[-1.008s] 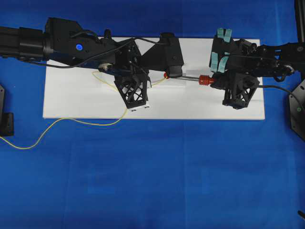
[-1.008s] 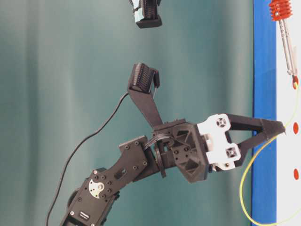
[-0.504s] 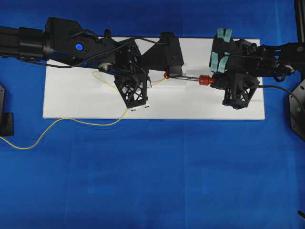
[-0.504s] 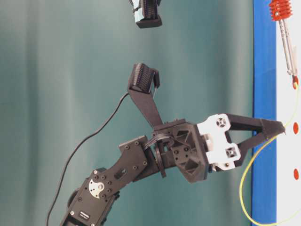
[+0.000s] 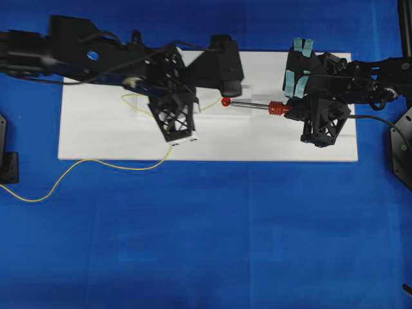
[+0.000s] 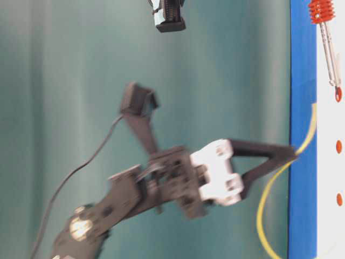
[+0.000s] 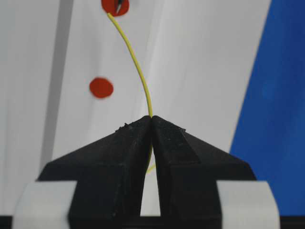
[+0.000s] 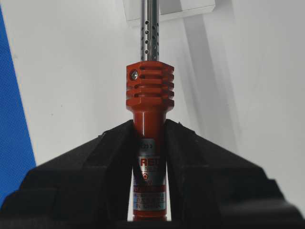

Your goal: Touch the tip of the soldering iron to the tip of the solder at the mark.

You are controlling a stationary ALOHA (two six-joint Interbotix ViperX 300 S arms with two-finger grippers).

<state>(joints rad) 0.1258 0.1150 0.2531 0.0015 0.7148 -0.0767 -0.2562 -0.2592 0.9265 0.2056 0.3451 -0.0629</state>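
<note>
My left gripper (image 7: 151, 119) is shut on the thin yellow solder (image 7: 138, 67), which curves up from the jaws toward a red mark (image 7: 114, 5). In the table-level view the solder's end (image 6: 314, 108) stands raised off the white board, apart from that mark (image 6: 338, 94). My right gripper (image 8: 150, 126) is shut on the red-orange handle of the soldering iron (image 8: 149, 88). The iron's silver shaft (image 5: 251, 105) lies level, and its tip rests on the mark (image 5: 226, 102).
The white board (image 5: 103, 138) lies on blue cloth. The loose solder trails off its front edge to the left (image 5: 84, 162). Two more red dots (image 6: 338, 146) (image 6: 339, 199) mark the board. A raised white block (image 8: 186, 7) sits under the shaft. A black cord (image 5: 373, 119) leaves the right gripper.
The left arm has moved up a little, pulling the solder's end away from the mark. The right arm and the soldering iron have stayed put.
</note>
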